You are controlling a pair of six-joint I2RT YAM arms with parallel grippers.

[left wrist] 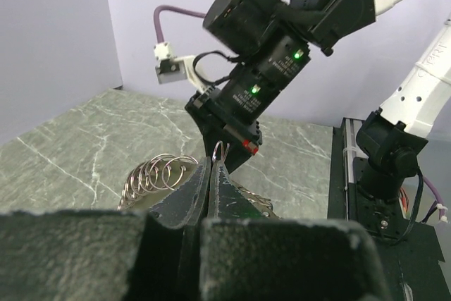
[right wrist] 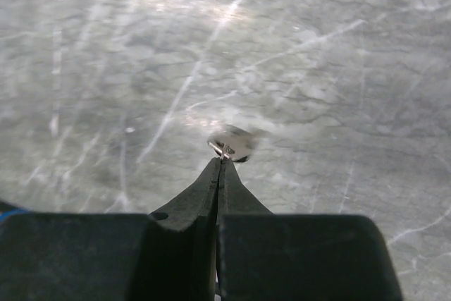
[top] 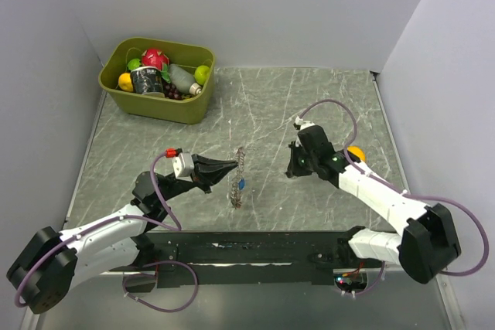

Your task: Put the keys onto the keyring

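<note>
The keyring (top: 239, 178), a string of thin metal rings, hangs upright at the table's middle with a blue key (top: 242, 185) on it. My left gripper (top: 231, 165) is shut on it. In the left wrist view the fingertips (left wrist: 213, 163) pinch one small ring (left wrist: 221, 151), and several coiled rings (left wrist: 158, 174) fan out to the left. My right gripper (top: 292, 168) points down at the table to the keyring's right. It is shut (right wrist: 222, 162) on the metal end of a tiny whitish key (right wrist: 236, 143) just over the marble.
A green bin (top: 186, 110) with fruit and a can stands at the back left. An orange ball (top: 356, 152) lies behind the right forearm. The right arm's wrist (left wrist: 271, 68) looms close behind the keyring. Grey walls close in on three sides.
</note>
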